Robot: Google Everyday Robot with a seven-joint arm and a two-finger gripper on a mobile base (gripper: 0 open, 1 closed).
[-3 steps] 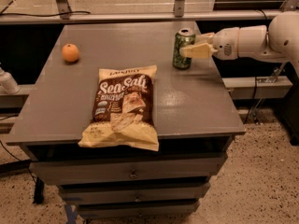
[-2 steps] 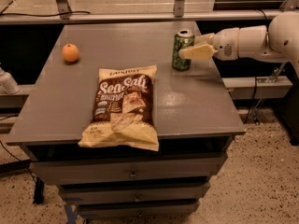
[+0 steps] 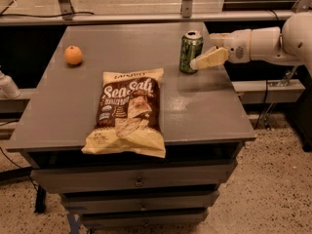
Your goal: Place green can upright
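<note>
Camera view: the green can (image 3: 190, 51) stands upright near the far right edge of the grey table (image 3: 204, 106), just as it stood a second ago. Nothing has shifted, so I judge the placing done and only the retreat left. The white arm (image 3: 263, 43) reaches in level from the right. The gripper (image 3: 206, 50) sits at the can's right side, its jaws spread and released, the near fingertip touching or just beside the can. A chip bag (image 3: 127, 112) and an orange (image 3: 73, 55) lie well apart.
</note>
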